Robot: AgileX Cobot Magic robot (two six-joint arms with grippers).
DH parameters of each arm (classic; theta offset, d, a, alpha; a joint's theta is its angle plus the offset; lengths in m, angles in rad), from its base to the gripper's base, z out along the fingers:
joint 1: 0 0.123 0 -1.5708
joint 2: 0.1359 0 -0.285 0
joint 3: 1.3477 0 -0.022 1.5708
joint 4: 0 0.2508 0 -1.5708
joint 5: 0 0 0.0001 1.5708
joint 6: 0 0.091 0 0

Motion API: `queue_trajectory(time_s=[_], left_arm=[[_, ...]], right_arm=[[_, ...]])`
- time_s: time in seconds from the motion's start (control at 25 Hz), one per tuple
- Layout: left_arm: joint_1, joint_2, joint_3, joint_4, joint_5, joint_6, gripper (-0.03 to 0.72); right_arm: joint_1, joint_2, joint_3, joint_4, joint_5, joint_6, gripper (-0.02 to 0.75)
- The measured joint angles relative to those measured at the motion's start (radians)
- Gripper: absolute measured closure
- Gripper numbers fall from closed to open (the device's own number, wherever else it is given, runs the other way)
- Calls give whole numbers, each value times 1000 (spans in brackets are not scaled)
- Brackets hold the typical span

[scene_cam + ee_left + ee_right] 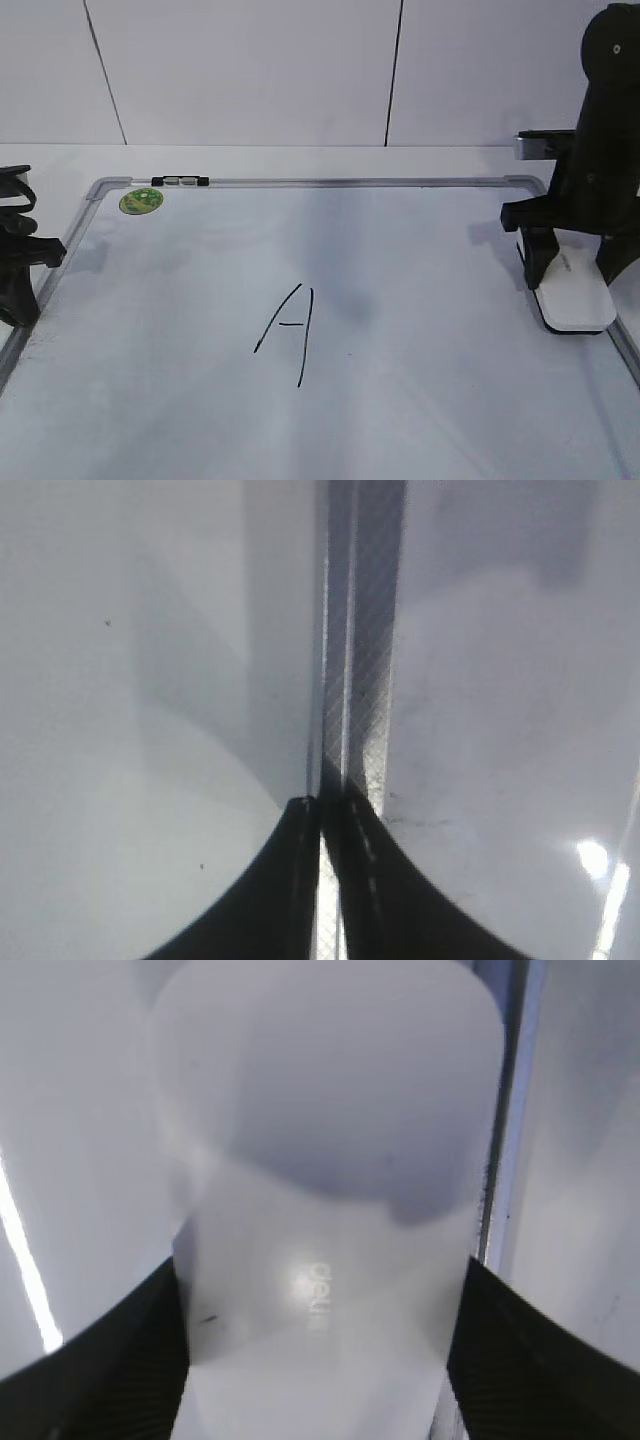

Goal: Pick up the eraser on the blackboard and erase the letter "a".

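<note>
1. The right gripper [572, 285], at the right edge of the frame, grasps the white eraser [577, 297], fingers on both long sides
2. The eraser lies flat on the blackboard [420, 400], by its right frame rail
3. The left gripper [325, 820], clenched and empty, sits over the board's left rail
4. A capital "A" [288, 332] sits mid-board; a green sticker [141, 201] and black-ended clip [180, 181] mark the upper left

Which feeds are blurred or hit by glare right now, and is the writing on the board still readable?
Exterior view: sharp, capital A readable, soft shadow beside it. Right wrist view: eraser fills the frame, out of focus, glare spot by its lettering, bright streak at left. Left wrist view: blackboard frame in focus, glare at lower right.
</note>
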Motion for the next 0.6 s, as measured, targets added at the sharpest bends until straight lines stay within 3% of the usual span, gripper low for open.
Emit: queue_trajectory(time_s=[0.6], left_arm=[[0, 0, 0, 0, 0, 0, 653]], right_arm=[[0, 0, 0, -29, 2, -2, 197]])
